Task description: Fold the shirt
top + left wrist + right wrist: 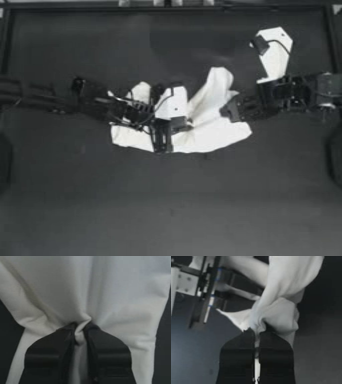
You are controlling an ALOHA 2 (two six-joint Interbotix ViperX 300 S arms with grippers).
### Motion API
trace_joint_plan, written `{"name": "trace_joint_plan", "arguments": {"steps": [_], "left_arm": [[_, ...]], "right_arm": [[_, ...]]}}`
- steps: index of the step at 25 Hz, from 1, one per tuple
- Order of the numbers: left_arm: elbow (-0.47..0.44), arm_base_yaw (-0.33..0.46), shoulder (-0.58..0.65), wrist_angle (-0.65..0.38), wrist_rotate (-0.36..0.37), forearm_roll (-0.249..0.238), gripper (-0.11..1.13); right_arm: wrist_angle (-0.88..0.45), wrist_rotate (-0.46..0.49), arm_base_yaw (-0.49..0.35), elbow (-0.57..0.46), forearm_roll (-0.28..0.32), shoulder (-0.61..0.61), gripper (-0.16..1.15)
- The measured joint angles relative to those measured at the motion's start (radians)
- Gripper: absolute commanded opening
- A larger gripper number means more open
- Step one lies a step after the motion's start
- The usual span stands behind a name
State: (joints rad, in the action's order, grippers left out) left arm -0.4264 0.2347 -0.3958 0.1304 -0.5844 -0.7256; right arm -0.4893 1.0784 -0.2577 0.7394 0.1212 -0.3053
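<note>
Both grippers pinch the bunched white shirt at mid-table.

Close in the left wrist view, the left gripper (80, 328) has its jaws clenched on a gathered fold of the shirt (100, 291), whose cloth fans out beyond the jaws. In the right wrist view the right gripper (258, 331) likewise clamps a bunched edge of cloth, with the left arm's frame farther off. From above, the shirt (210, 120) lies crumpled on the dark table (167, 200), the left gripper (162, 137) over its left part, the right gripper (230, 111) at its right edge.
</note>
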Motion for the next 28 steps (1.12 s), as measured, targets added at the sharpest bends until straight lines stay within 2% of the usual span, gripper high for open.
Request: {"name": "trace_joint_plan", "arguments": {"steps": [2, 6, 8, 16, 21, 28], "left_arm": [[0.009, -0.002, -0.008, 0.009, 0.0, 0.0, 0.72], [0.018, -0.002, -0.014, 0.029, 0.0, 0.002, 0.96], [0.021, -0.002, -0.014, 0.029, 0.0, 0.002, 1.03], [0.009, 0.008, 0.018, 0.014, -0.002, 0.0, 1.01], [-0.032, 0.029, 0.112, 0.008, -0.002, 0.0, 1.0], [-0.143, 0.06, 0.282, -0.014, 0.0, -0.002, 1.0]], "right_arm": [[-0.005, -0.017, -0.005, 0.0, -0.021, 0.0, 0.04], [-0.008, -0.018, -0.006, 0.006, -0.028, 0.0, 0.04], [-0.014, -0.023, -0.008, 0.011, -0.028, -0.002, 0.04], [-0.077, -0.032, -0.012, 0.017, -0.028, -0.029, 0.04], [-0.083, -0.034, -0.012, 0.04, -0.026, -0.055, 0.04], [-0.083, -0.034, -0.012, 0.051, -0.026, -0.061, 0.04]]}}
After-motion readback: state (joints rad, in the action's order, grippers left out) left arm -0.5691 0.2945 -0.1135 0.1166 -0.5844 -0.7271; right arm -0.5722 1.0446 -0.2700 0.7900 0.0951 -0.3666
